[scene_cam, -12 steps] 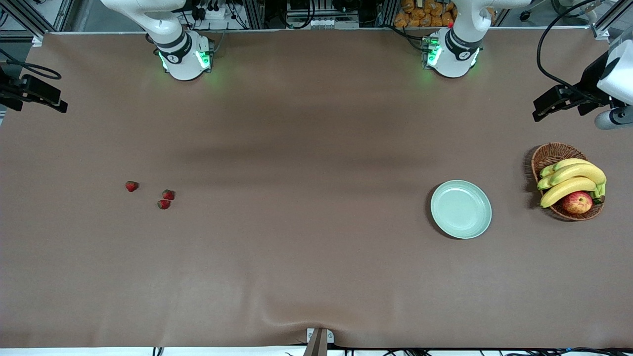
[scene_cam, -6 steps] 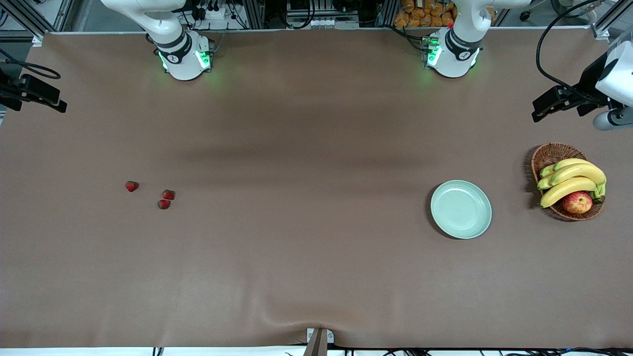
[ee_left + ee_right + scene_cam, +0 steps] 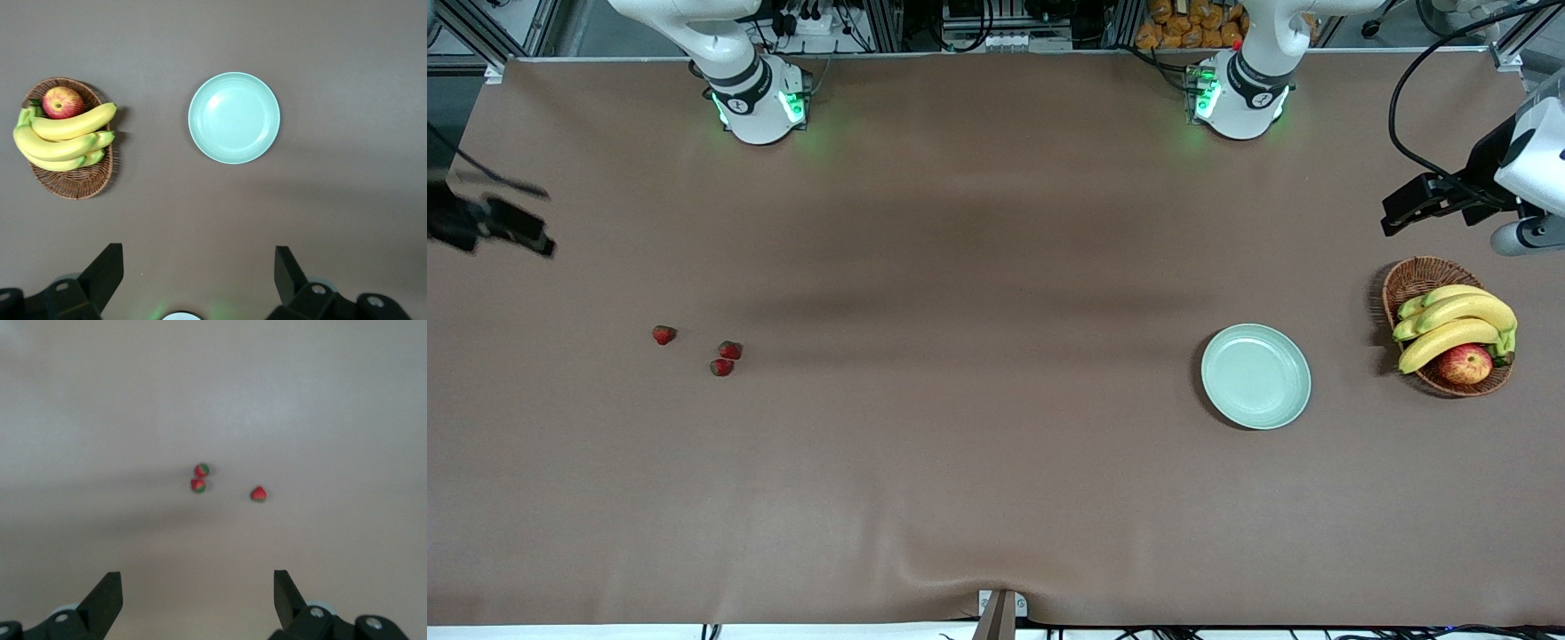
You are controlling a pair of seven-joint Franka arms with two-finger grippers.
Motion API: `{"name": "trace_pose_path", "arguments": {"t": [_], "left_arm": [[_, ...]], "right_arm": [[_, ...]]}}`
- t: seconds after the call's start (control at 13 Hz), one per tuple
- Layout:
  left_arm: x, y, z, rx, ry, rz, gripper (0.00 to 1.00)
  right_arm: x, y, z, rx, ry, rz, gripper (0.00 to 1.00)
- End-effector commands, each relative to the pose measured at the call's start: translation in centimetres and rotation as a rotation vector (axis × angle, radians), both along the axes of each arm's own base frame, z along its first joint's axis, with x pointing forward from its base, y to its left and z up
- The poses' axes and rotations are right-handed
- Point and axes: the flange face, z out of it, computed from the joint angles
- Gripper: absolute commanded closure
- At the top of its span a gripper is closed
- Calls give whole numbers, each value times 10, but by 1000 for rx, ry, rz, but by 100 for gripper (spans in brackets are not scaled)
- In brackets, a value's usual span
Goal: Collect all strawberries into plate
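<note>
Brown cloth is covering the whole table [image 3: 996,444] you are working at, with racks and cables showing past its edge where the two arm bases are standing.

You are seeing the right gripper [image 3: 197,603] hanging in the air over the right arm's end of the table, its fingers [image 3: 105,595] standing wide apart and holding nothing. The left gripper [image 3: 199,280] is hanging over the left arm's end, above bare cloth near the basket [image 3: 1421,277], its fingers [image 3: 107,270] likewise spread wide and gripping nothing.

That wicker basket is sitting at the left arm's end, carrying a bunch of bananas [image 3: 1454,324] and an apple [image 3: 1464,364]. The plate [image 3: 1256,376] is lying just beside it, toward the table's middle and slightly nearer the front camera, with nothing on it.

Your three strawberries [image 3: 721,358] are lying on the cloth toward the right arm's end, well apart from the plate. Two are sitting almost touching; the third [image 3: 663,334] is lying a little apart from them, closer to the table's end.
</note>
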Motion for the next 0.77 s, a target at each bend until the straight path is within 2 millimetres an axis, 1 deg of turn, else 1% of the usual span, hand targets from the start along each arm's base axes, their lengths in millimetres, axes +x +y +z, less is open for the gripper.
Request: {"name": "trace_pose_path", "arguments": {"t": [0.0, 0.08, 0.15, 0.23, 0.31, 0.38, 0.46, 0.54, 0.69], "left_arm": [[6, -1, 2, -44, -15, -17, 0], [7, 0, -1, -44, -9, -16, 0], [6, 1, -4, -43, 0, -14, 0], [6, 2, -7, -43, 4, -12, 0], [6, 2, -9, -39, 10, -12, 0], [6, 1, -12, -37, 15, -13, 0], [6, 1, -12, -36, 13, -15, 0], [6, 1, -12, -36, 13, -15, 0], [9, 0, -10, -42, -8, -15, 0]], "right_arm": [[33, -2, -79, -15, 28, -17, 0], [47, -6, -109, -18, 26, -23, 0], [57, -15, -139, -11, 36, -48, 0], [63, -18, -168, -8, 65, -77, 0], [68, -19, -192, -14, 91, -120, 0], [72, -17, -210, -19, 101, -161, 0], [77, -13, -231, -25, 106, -192, 0], [82, -11, -258, -29, 115, -209, 0], [86, -10, -297, -11, 118, -234, 0]]}}
